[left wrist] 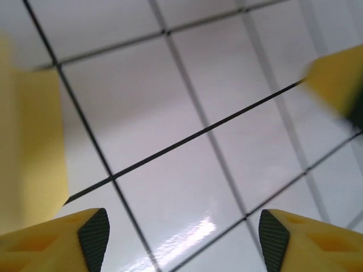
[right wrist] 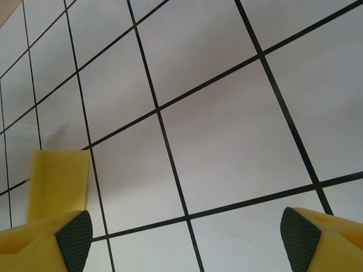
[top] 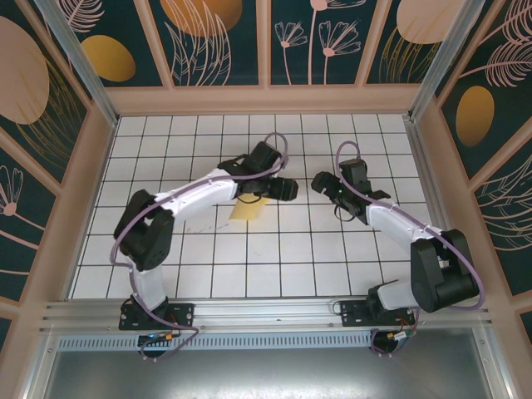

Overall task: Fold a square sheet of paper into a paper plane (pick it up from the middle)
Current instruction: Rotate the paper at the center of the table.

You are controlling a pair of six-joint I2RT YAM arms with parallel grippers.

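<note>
The pale-yellow paper [top: 248, 209] lies folded on the white tiled floor, about one tile wide, and my left arm covers its upper part. My left gripper [top: 293, 189] hovers just right of it. In the left wrist view the left gripper [left wrist: 184, 238] is open over bare tile, with the paper [left wrist: 31, 153] a blur at the left edge. My right gripper [top: 319, 181] faces the left one across a small gap. Its wrist view shows the right gripper [right wrist: 186, 241] open over bare tile, and the paper [right wrist: 58, 181] shows beyond its left finger.
The tiled floor [top: 274, 258] is ringed by a wooden frame [top: 98, 158] and patterned walls. A blurred yellow tip with a dark edge [left wrist: 337, 85] shows at the right of the left wrist view, seemingly a finger of the other gripper. Both arm bases stand at the near rail.
</note>
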